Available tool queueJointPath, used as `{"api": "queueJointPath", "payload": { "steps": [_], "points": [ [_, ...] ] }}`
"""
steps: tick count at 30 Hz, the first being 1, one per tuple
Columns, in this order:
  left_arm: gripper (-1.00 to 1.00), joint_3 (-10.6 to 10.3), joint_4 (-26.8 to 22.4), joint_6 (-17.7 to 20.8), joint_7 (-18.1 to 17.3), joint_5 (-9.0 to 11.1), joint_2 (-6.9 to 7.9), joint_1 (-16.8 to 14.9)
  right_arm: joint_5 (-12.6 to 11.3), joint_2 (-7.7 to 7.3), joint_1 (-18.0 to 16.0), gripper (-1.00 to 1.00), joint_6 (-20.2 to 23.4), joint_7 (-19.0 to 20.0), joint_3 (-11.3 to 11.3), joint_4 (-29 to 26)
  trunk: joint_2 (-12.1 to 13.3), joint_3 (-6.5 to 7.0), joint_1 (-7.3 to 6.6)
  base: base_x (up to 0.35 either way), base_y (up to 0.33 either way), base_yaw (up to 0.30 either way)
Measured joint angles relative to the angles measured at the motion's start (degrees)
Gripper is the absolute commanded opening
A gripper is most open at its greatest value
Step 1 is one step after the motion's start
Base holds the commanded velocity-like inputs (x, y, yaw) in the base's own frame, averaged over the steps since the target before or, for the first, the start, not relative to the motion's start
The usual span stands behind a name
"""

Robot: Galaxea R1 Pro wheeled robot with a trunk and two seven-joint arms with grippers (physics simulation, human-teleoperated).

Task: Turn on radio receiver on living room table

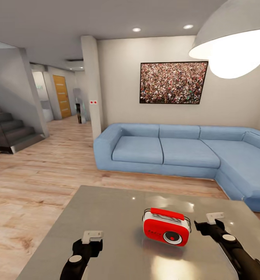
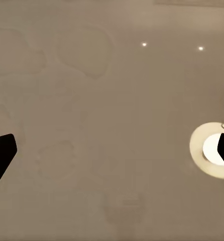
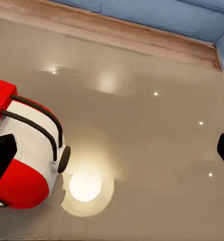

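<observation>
Bright, even light comes from a glowing pendant lamp and two ceiling spots. The glossy tabletop mirrors them as glare patches. Renders are sharp; shadows are faint.

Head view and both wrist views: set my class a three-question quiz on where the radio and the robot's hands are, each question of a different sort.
1. True or false: the radio receiver stands on the table.
2. Which hand is nearer the radio?
A. left hand
B. right hand
3. Fill in: behind the table stands a light-blue ____.

Key
1. True: it sits on the glossy grey top, its red handle up.
2. B: the right hand is just beside the radio's side rim, with fingers apart; the left is farther off over bare tabletop.
3. sofa.
</observation>
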Motion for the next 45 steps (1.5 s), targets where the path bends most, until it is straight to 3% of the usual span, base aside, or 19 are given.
{"api": "queueJointPath", "payload": {
  "steps": [15, 23, 26, 29, 31, 34, 43, 45],
  "points": [
    [1.0, 0.0, 0.14, 0.0, -0.02, -0.03, 0.08, 0.0, 0.26, -0.02, -0.03, 1.0, -0.2, 2.18, 0.31, -0.23, 0.0, 0.0, 0.0, 0.0, -0.068, 0.0],
    [1.0, 0.0, 0.14, 0.0, -0.05, -0.05, 0.18, 0.0, 1.24, -0.31, -0.06, 1.0, 1.02, 4.51, 0.24, -9.38, 0.0, 0.0, 0.0, 0.0, 0.0, 0.0],
    [1.0, 0.0, 0.14, 0.0, -0.07, -0.05, 0.23, -0.01, 6.62, -0.29, -0.26, 1.0, 3.9, 9.96, 0.43, -11.92, 0.0, 0.0, 0.0, 0.0, 0.0, 0.0],
    [1.0, 0.0, 0.14, 0.0, -0.08, -0.05, 0.25, 0.0, 16.15, -0.27, -0.81, 1.0, 6.0, 20.12, 0.4, -16.51, 0.0, 0.0, 0.0, 0.0, 0.0, 0.0],
    [1.0, -0.05, 0.14, 0.0, -0.08, -0.04, 0.21, 0.0, 20.42, -0.27, -1.0, 1.0, 6.52, 28.03, 0.29, -20.1, 0.0, 0.0, 0.0, 0.0, 0.0, 0.0],
    [1.0, -0.08, 0.14, 0.0, -0.14, -0.05, 0.24, 0.0, 23.21, -0.26, -1.1, 1.0, 6.78, 35.43, 0.26, -23.15, 0.0, 0.0, 0.0, 0.0, 0.0, 0.0],
    [1.0, -0.1, 0.18, 0.0, -0.17, -0.05, 0.36, 0.0, 33.85, -0.18, -2.01, 1.0, 6.17, 52.19, 1.73, -25.86, 0.0, 0.0, 0.0, 0.0, 0.0, 0.0],
    [1.0, -0.14, 0.24, -0.02, -0.17, -0.04, 0.36, 0.0, 35.1, -0.23, -2.21, 1.0, 5.68, 55.45, 1.81, -26.31, 0.0, 0.0, 0.0, 0.0, 0.0, 0.0]
  ]
}}
